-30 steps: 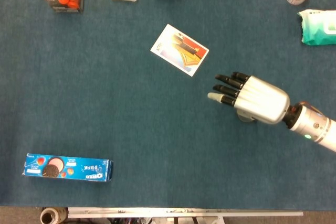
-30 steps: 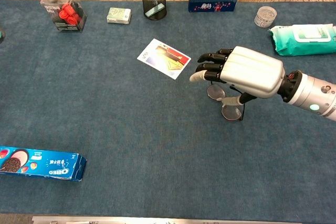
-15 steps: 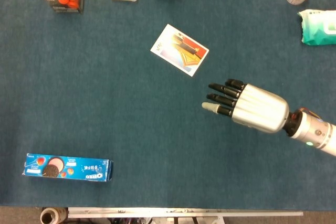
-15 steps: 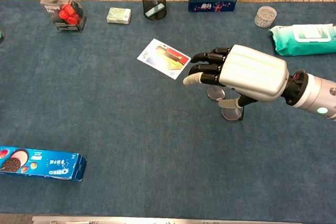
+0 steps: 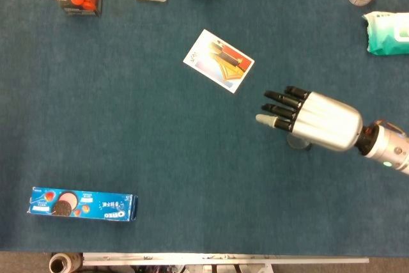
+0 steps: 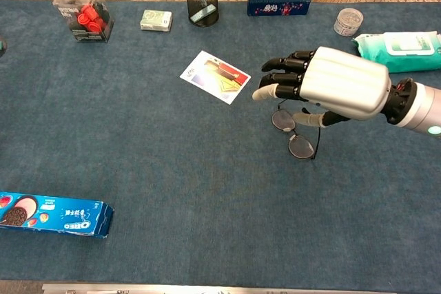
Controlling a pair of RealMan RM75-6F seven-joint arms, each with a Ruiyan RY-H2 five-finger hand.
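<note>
Right of centre in chest view: silver right robot hand hovering palm-down over thin wire-framed round-lens glasses, fingers spread and half curled, holding nothing. Glasses flat on blue carpeted counter, just below the fingers. Mostly hidden under robot hand in head view. Colourful printed card near, up-left of fingertips. Blue Oreo cookie box lower left, well apart.

The blue biscuit box, at the table's near left corner well apart from the picture card, reads "OREO". No other text legible.
</note>
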